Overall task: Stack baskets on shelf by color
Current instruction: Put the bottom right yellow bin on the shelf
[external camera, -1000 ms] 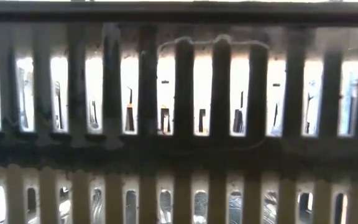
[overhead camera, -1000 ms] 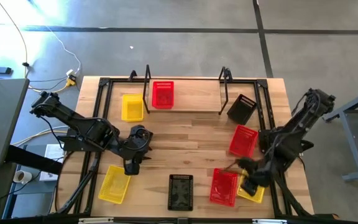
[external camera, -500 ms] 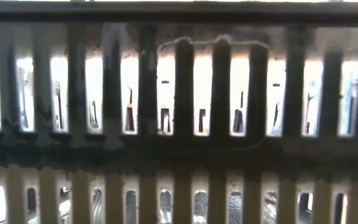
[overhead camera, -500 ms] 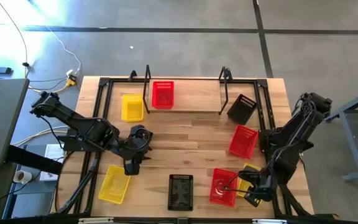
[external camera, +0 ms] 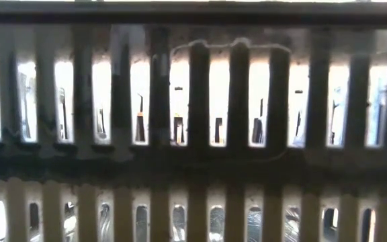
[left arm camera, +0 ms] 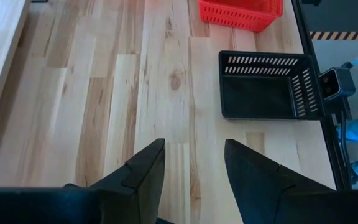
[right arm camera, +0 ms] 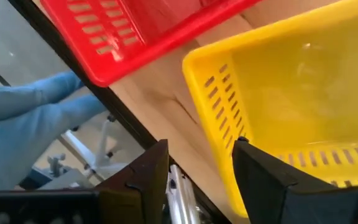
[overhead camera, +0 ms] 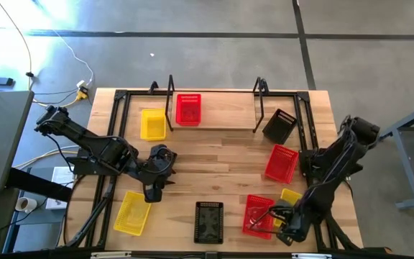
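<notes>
1. Right hand point(right arm camera: 199, 180): fingers spread, holding nothing. One finger sits inside the yellow basket point(right arm camera: 303, 106), the other outside its end wall. It looks set to pinch that wall.
2. That yellow basket point(overhead camera: 290, 203) is at the counter's point(overhead camera: 221, 155) near right corner, close to the red basket point(overhead camera: 259, 216) just beside the hand.
3. Left hand point(left arm camera: 191, 171): released, empty, parked over bare counter. A black basket point(left arm camera: 266, 93) lies ahead of it.
4. Shelf point(overhead camera: 225, 108) carries one red basket point(overhead camera: 188, 109); it's well away from both hands.
5. Risk: thin wall pinch near the counter edge. Basket could tilt, slip out, or drag the nearby red one.
6. Right wrist view shows the fingers straddling the wall; the high view hides that but gives the layout. Low view is blocked by a mesh wall.
</notes>
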You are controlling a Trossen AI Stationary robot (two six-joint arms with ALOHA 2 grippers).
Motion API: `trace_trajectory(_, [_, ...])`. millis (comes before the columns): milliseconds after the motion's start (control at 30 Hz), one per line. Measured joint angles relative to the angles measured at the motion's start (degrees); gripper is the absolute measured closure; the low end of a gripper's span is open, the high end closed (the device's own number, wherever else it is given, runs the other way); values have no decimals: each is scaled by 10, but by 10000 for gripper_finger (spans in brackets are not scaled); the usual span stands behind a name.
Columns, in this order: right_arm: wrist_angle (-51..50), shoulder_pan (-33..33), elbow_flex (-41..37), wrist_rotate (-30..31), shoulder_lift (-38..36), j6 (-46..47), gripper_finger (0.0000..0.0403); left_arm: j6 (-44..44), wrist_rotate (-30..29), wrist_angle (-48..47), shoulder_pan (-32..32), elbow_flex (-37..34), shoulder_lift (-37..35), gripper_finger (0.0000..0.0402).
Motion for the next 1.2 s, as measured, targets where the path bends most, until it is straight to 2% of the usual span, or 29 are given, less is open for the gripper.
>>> trace_trajectory(300, [-1, 0, 0, -31, 52, -1, 263, -2, 0, 0, 0, 0, 0, 245])
trace_trajectory(400, [2, 0, 0, -39, 58, 3, 298, -1, 0, 0, 0, 0, 0, 245])
trace_trajectory(533, [20, 0, 0, -38, 54, 3, 373, -2, 0, 0, 0, 0, 0, 245])
trace_trajectory(600, [34, 0, 0, -39, 49, 4, 393, -1, 0, 0, 0, 0, 0, 245])
trace_trajectory(733, [56, 0, 0, -42, 44, 29, 383, -1, 0, 0, 0, 0, 0, 245])
trace_trajectory(900, [91, 8, 5, -40, 35, 51, 398, 0, 0, 0, 0, 0, 0, 245])
trace_trajectory(1200, [-26, 24, 128, -50, 34, 71, 402, 0, 0, 0, 0, 0, 0, 245])
